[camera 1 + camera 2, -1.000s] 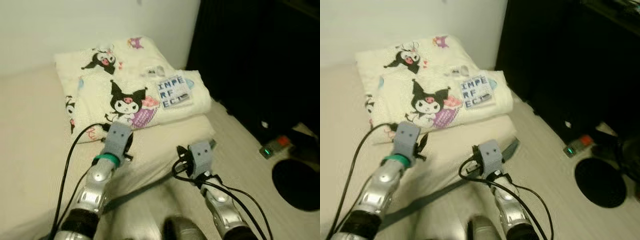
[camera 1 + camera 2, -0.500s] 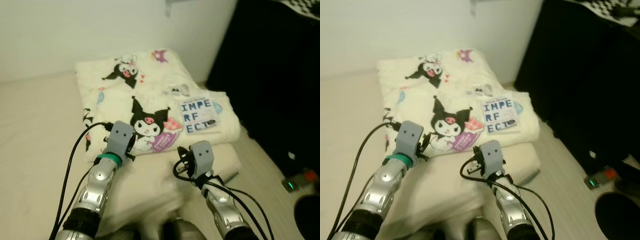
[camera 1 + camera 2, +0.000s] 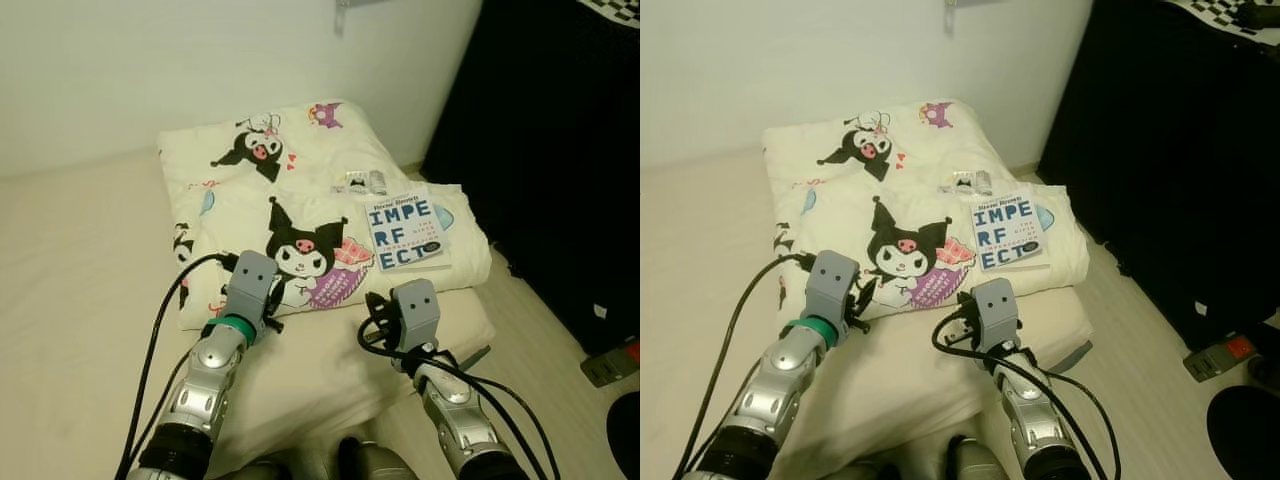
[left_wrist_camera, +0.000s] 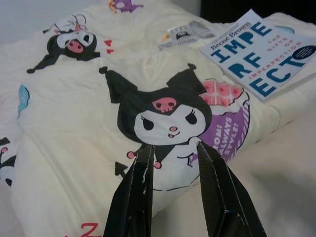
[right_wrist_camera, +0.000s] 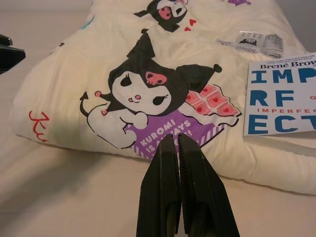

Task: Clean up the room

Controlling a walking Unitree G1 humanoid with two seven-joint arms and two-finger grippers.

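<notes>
Camera swung left since earlier. Book (image 3: pixel 408 227) reads "IMPERFECT" on blanket (image 3: pixel 300 190). Left hand (image 4: pixel 173 153) apart; right hand (image 5: pixel 177 143) together.

You're looking at a bedroom in a home: a low cream mattress (image 3: pixel 90 300) against a white wall (image 3: pixel 180 60), a folded cartoon-print blanket (image 3: pixel 300 210) with a paperback book (image 3: pixel 407 227) on it, and probably dark curtains (image 3: pixel 560 150) alongside.
</notes>
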